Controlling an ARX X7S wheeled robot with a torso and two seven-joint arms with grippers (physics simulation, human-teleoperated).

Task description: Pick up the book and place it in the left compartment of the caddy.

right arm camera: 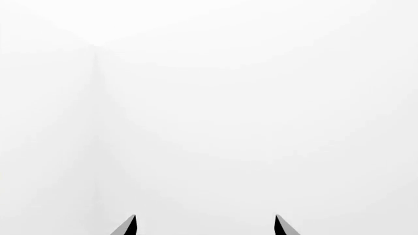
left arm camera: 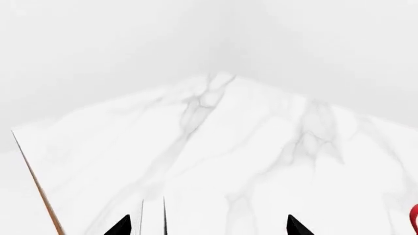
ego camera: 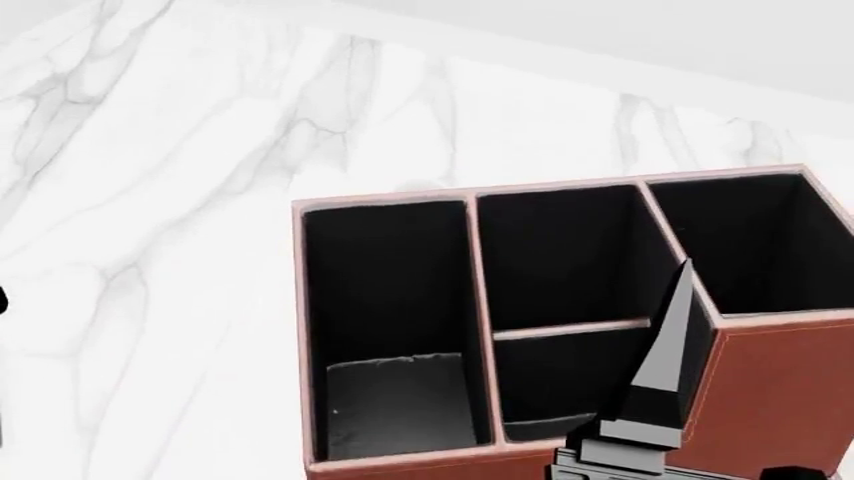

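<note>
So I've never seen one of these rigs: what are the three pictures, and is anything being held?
These are simulator renders of a two-armed robot. One view looks down from its head onto a white marble table, where a reddish-brown caddy stands; its long left compartment holds nothing. One black finger of the right arm rises in front of the caddy. The other two views come from cameras beside each arm's tool. The left tool and right tool both show spread, empty fingertips. The book is partly visible at the bottom of the left wrist view.
</note>
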